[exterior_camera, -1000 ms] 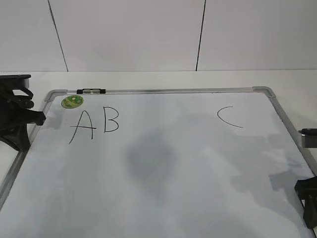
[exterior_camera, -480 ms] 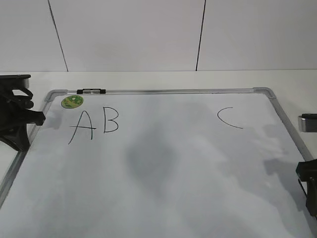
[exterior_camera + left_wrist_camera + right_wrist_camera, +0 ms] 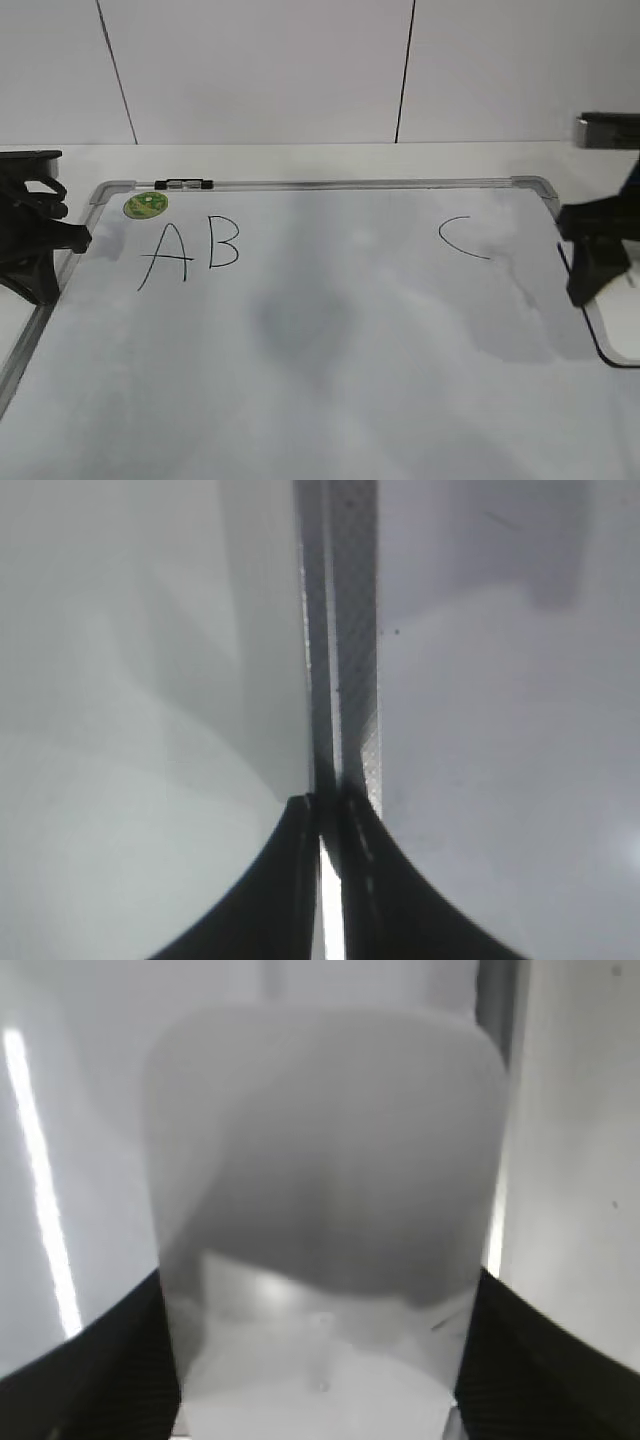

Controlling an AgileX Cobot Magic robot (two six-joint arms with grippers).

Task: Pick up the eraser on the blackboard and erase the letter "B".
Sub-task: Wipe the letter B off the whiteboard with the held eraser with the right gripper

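Note:
The blackboard (image 3: pixel 350 330) is a white board with a silver frame, lying flat. The letter "B" (image 3: pixel 224 241) is drawn in black near its top left. The white eraser (image 3: pixel 618 335) is held above the board's right edge, its black felt rim showing. My right gripper (image 3: pixel 590 285) holds it between its fingers. In the right wrist view the eraser (image 3: pixel 320 1160) fills the gap between the two fingers of my right gripper (image 3: pixel 318 1360). My left gripper (image 3: pixel 75 240) is shut and empty at the board's left frame, which shows in the left wrist view (image 3: pixel 352 630) just ahead of the left gripper (image 3: pixel 325 805).
A black "A" (image 3: pixel 165 257) stands just left of the B and a black "C" (image 3: pixel 462 238) is at the upper right. A green sticker (image 3: pixel 146 205) and a small black-and-silver clip (image 3: pixel 184 184) sit at the board's top left.
My right gripper has moved from the lower right corner up and along the board's right edge with the eraser. The left arm has not moved.

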